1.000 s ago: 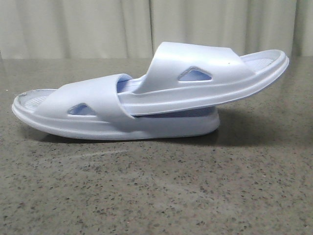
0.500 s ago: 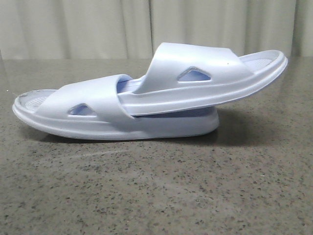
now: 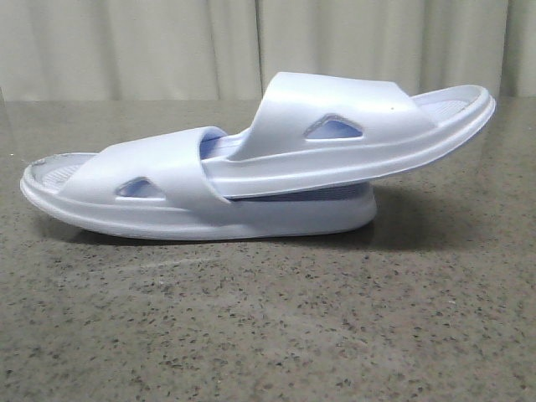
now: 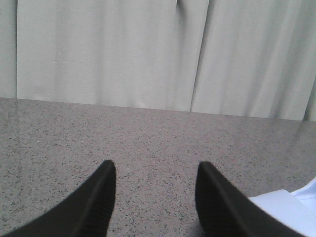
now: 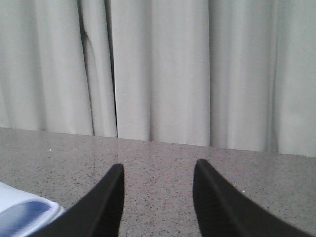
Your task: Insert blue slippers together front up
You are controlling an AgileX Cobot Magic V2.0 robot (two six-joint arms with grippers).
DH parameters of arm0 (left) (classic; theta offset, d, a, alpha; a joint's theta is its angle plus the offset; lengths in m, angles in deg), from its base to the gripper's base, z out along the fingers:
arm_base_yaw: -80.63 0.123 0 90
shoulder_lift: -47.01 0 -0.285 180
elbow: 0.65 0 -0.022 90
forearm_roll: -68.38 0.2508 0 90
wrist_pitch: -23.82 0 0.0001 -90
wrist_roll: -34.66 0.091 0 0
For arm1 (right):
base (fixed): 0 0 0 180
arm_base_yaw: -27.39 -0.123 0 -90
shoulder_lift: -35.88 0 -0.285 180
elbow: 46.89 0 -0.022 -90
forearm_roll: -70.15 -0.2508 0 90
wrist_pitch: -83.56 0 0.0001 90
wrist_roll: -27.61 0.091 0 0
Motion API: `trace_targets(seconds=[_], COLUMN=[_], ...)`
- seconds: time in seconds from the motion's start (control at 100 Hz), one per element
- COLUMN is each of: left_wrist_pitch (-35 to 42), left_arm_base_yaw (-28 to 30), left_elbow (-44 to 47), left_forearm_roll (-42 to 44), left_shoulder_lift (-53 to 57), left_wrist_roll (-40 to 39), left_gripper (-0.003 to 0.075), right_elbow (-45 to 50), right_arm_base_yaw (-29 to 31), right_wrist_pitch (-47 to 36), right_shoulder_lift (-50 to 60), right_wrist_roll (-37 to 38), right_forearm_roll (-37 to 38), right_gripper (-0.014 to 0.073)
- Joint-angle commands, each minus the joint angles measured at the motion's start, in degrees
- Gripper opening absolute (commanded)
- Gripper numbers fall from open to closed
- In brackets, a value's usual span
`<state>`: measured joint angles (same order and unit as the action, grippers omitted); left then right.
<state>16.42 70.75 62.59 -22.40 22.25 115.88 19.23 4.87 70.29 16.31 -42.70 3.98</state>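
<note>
Two pale blue slippers lie nested on the speckled grey table. The lower slipper rests flat. The upper slipper has its heel pushed under the lower one's strap and its other end raised to the right. Neither gripper shows in the front view. In the left wrist view my left gripper is open over bare table, with a slipper's edge beside one finger. In the right wrist view my right gripper is open and empty, with a slipper's end beside it.
A pale curtain hangs behind the table's far edge. The speckled grey tabletop stretches in front of the slippers.
</note>
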Motion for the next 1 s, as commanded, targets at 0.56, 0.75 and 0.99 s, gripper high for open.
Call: trace_targets(seconds=[0.56, 0.75, 0.99], left_wrist_pitch=[-0.3, -0.3, -0.3], left_arm_base_yaw=[-0.2, -0.2, -0.2], left_elbow=[-1.6, -1.6, -1.6], left_forearm_roll=[-0.9, -0.9, -0.9], left_shoulder_lift=[-0.5, -0.5, -0.5], left_wrist_roll=[-0.1, -0.1, -0.1], left_gripper=[0.0016, 0.0016, 0.0016], right_elbow=[-1.4, -1.4, -1.4], right_arm_base_yaw=[0.1, 0.1, 0.1], right_wrist_pitch=[-2.9, -2.8, -2.8], right_shoulder_lift=[-0.3, -0.3, -0.3], right_wrist_roll=[-1.1, -1.1, -1.1], right_forearm_roll=[0.2, 0.2, 0.2], right_gripper=[-0.0107, -0.0107, -0.0107])
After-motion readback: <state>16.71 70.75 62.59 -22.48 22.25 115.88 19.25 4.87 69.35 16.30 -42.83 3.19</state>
